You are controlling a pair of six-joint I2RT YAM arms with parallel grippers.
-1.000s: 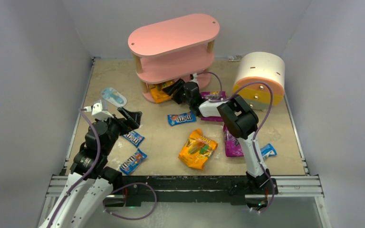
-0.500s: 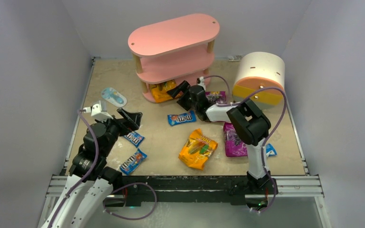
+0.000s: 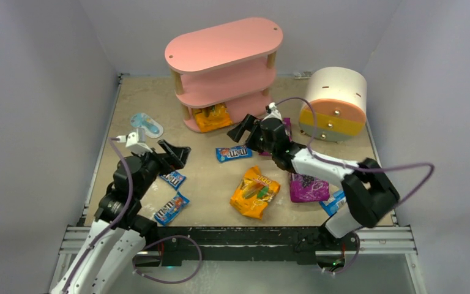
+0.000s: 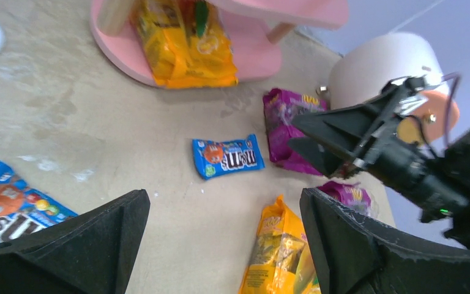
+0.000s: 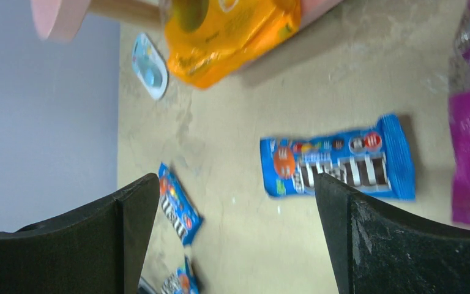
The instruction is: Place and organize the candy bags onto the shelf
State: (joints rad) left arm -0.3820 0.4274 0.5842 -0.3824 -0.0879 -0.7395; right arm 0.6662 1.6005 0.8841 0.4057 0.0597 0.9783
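The pink shelf [image 3: 223,61] stands at the back. One orange bag [image 3: 211,117] lies on its bottom tier, seen too in the left wrist view [image 4: 186,43] and the right wrist view [image 5: 226,30]. The other orange bag [image 3: 255,191] lies on the table in front. A purple bag [image 3: 308,187] lies right of it, and another purple bag [image 3: 286,127] is partly hidden behind my right arm. Blue M&M's packets lie at centre [image 3: 233,152], left [image 3: 172,178], near left [image 3: 171,207] and right [image 3: 333,202]. My right gripper [image 3: 240,130] is open and empty just in front of the shelf's bottom tier. My left gripper [image 3: 176,156] is open and empty above the left packets.
A white, orange and yellow cylindrical drawer unit [image 3: 335,101] stands at the back right. A pale blue-and-white oval item [image 3: 145,125] lies at the left. Grey walls close in the table on three sides.
My right gripper has pulled back from the shelf's bottom tier towards the right, leaving the orange bag there, and its arm has folded back, elbow raised. My left gripper has edged slightly right.
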